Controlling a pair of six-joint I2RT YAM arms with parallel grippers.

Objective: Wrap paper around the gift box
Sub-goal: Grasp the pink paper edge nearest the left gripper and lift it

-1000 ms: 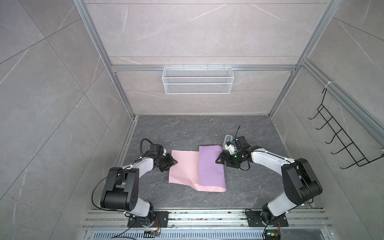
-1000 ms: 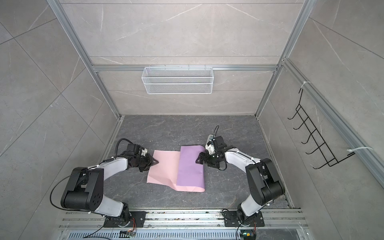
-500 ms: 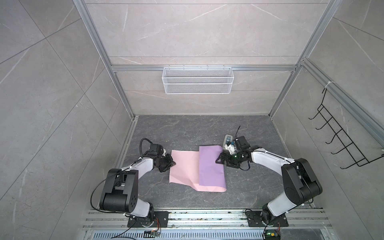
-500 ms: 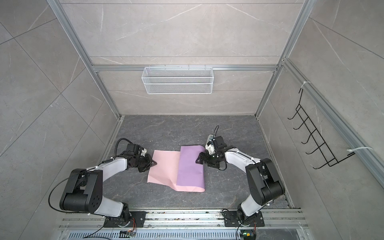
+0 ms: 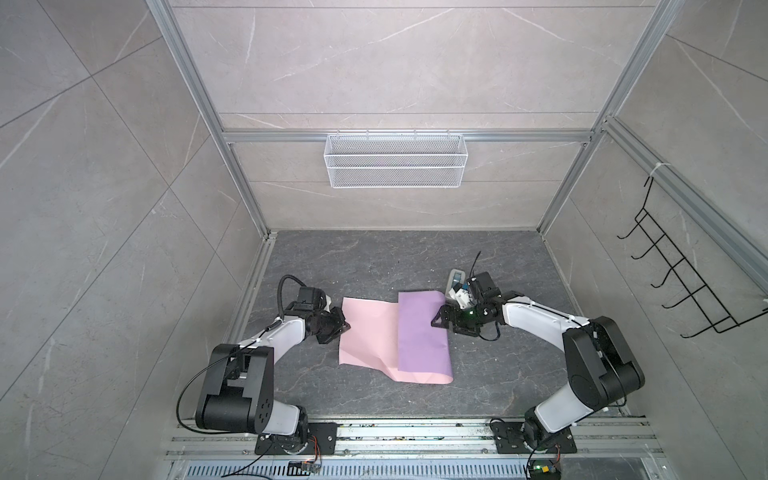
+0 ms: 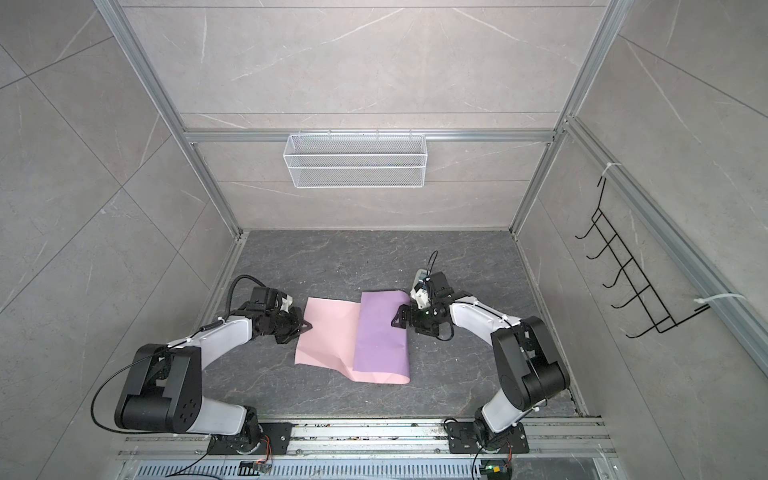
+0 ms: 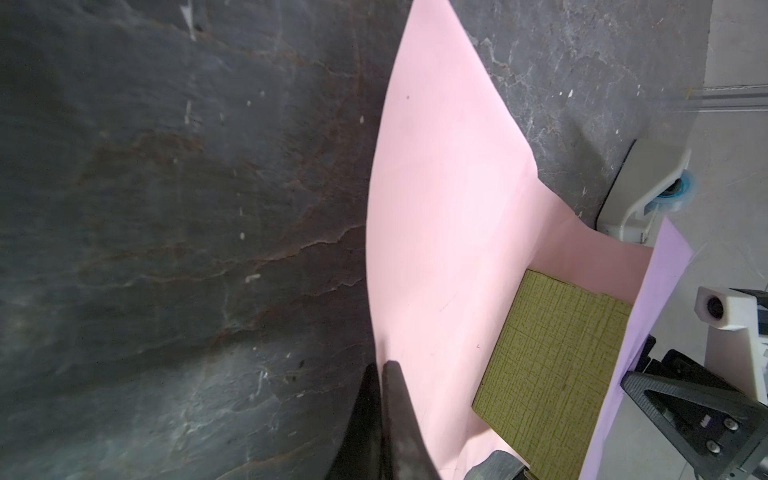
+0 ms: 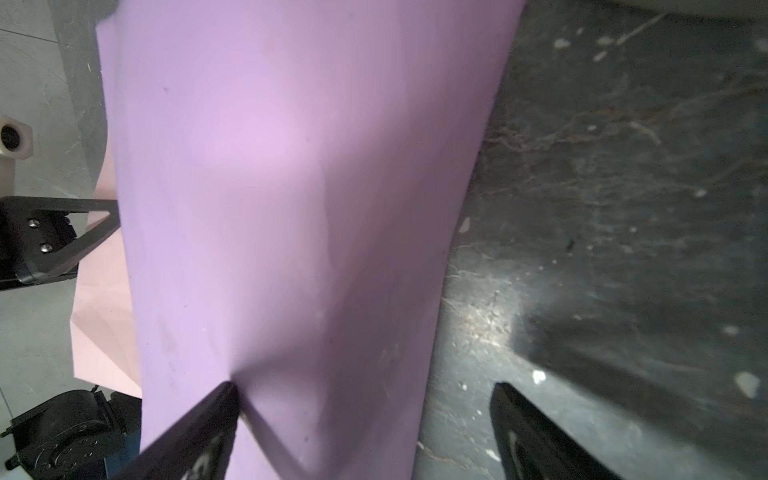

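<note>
Nearest the viewer, a metal rail [image 5: 415,432] carried the bases of the left arm [image 5: 232,386] and the right arm [image 5: 598,374], both black and white. Beyond the rail, on a dark stone floor [image 5: 374,257], lay the paper [image 5: 370,332]. Its left part showed the pink face, and a lilac flap was folded over from the right.

The gift box [image 7: 548,374], olive green with fine ribbed lines, sat on the pink face beneath that flap. Only the left wrist view showed it; in both top views the flap hid it.

The left gripper [image 5: 344,328] was low at the paper's left edge with its two fingers pressed together. In the left wrist view the pink edge ran into the seam between them, so it was pinching the sheet there.

The right gripper [image 5: 439,322] was at the flap's right side, its fingers spread wide. One fingertip [image 8: 226,395] pressed a dent into the lilac surface, while its partner stood over bare floor.

Just behind that gripper sat a small grey-white device [image 5: 456,276]. Farthest off, a white wire basket [image 5: 395,166] hung on the back wall.
</note>
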